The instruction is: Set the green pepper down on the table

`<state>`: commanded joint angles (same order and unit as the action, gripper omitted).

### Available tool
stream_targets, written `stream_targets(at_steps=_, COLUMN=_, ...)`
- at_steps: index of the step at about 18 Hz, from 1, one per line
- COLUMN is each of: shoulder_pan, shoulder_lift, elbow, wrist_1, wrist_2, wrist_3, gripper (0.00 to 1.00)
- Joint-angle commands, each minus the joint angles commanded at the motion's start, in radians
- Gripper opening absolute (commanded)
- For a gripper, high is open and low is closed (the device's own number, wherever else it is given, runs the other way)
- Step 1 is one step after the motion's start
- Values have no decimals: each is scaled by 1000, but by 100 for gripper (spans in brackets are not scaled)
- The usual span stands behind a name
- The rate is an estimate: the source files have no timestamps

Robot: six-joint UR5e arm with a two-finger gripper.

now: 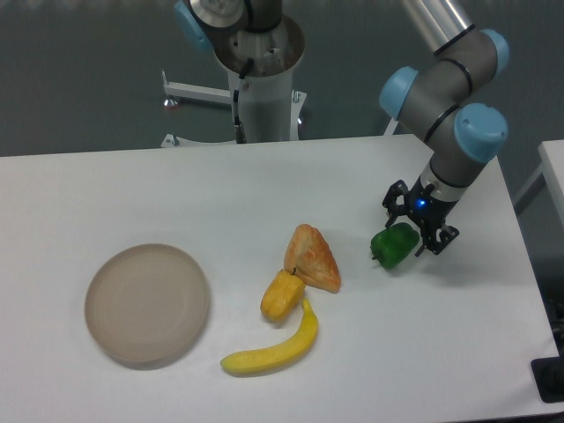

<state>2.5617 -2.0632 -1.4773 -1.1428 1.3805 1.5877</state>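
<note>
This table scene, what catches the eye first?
The big grey-and-blue robot arm at the right, its black gripper right beside a glossy green pepper on the white table. Mid-table lie a banana and yellow pepper; a beige plate sits left.
</note>
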Motion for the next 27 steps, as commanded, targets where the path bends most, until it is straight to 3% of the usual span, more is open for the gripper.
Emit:
stream_targets(at_steps=7, shoulder_pan=6, shoulder_lift=0, elbow=89, wrist_1=-17, wrist_2=80, wrist_3=18, gripper=100)
stream_targets(at_steps=15, shoulder_pan=-3, shoulder_lift=-44, elbow=228, wrist_1=-15, wrist_2=201, wrist_3=18, gripper=100)
stream_targets(at_steps=22, shoulder_pan=-9, shoulder_lift=-77, elbow=298, wrist_1=-23, wrist_2=207, wrist_3=17, gripper=100)
stream_targets(at_steps=27, shoulder_pan=-21, shoulder_lift=-87, elbow=310, wrist_1=-23, wrist_2=227, wrist_3=-2, gripper=100)
